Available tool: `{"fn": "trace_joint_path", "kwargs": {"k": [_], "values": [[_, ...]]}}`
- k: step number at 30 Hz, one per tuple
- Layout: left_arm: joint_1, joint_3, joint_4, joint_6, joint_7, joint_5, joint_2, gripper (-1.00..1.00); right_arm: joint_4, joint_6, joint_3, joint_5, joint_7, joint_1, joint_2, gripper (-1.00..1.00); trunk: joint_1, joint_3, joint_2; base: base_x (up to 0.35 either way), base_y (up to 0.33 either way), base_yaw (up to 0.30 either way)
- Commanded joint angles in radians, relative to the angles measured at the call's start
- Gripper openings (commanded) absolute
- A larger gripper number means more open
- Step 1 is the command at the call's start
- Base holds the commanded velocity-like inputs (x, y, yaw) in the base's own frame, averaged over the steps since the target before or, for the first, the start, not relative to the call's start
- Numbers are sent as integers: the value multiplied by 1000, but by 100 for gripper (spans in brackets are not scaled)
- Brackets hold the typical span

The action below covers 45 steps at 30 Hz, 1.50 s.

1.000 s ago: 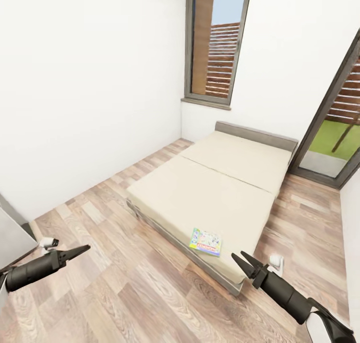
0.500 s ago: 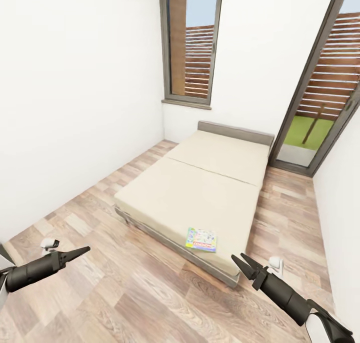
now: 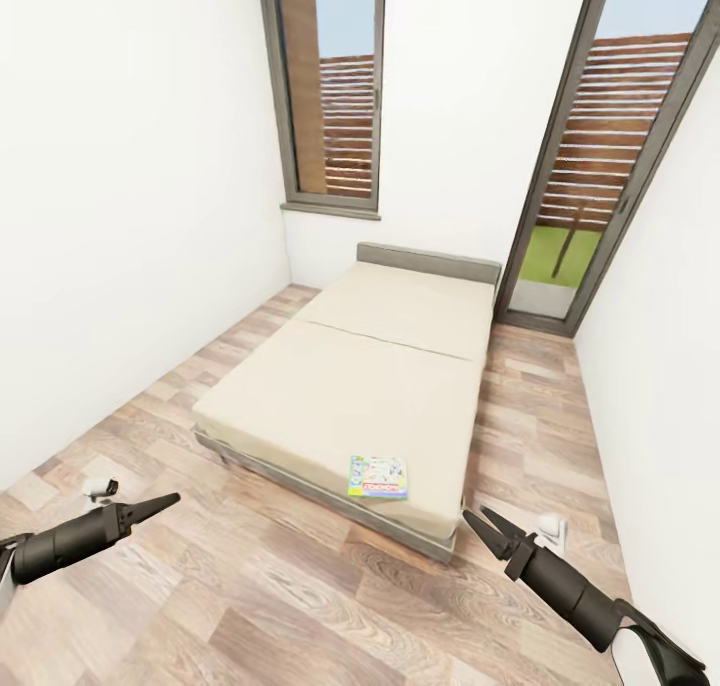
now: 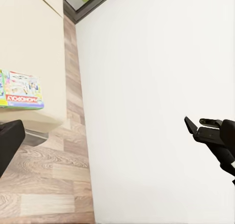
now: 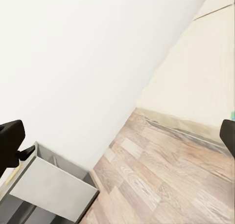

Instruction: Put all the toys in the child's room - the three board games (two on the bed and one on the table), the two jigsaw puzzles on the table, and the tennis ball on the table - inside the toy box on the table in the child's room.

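Change since a second ago: the head camera has swung, so the whole room sits further left in the head view and a tall glass door has come further into sight at right; the board game lies at the same spot on the mattress, and both arms hold the same pose low in the view.
Board game: one white-and-green board game [image 3: 378, 476] with a red logo lies flat on the bed [image 3: 360, 386], near the foot edge and toward the bed's right corner. In the left wrist view it [image 4: 22, 89] rests just inside the mattress edge.
Bed: plain beige mattress on a grey frame, low grey headboard [image 3: 428, 262] against the far white wall.
Left gripper: the left gripper [image 3: 160, 504] hangs over the wood-plank floor [image 3: 300, 586], well apart from the bed; its fingers are spread wide open with nothing between them.
Right gripper: the right gripper [image 3: 485, 523] hovers over the floor just off the bed's near right corner, its two fingers spread apart and empty.
Room: white walls, a tall dark-framed window [image 3: 332, 96] behind the bed.
Right wrist view: a pale grey box-like unit [image 5: 51, 187] stands against the wall.
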Motion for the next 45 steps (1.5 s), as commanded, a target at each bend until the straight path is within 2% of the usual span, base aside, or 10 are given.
{"fn": "trace_joint_path", "kwargs": {"k": [1,22,45], "values": [[0,0,0,11,-4,0,0,100,0,8,0,-7,1,-1,0,100,1,-1,-2,0,148,-275],[0,-1,0,11,-4,-2,-1,100,21,7,-1,-7,1,-1,0,100,1,7,-2,0,224,-269],[0,-2,0,11,-4,-2,-1,100,24,5,-1,-8,1,-1,0,100,1,9,-2,0,283,-76]]}}
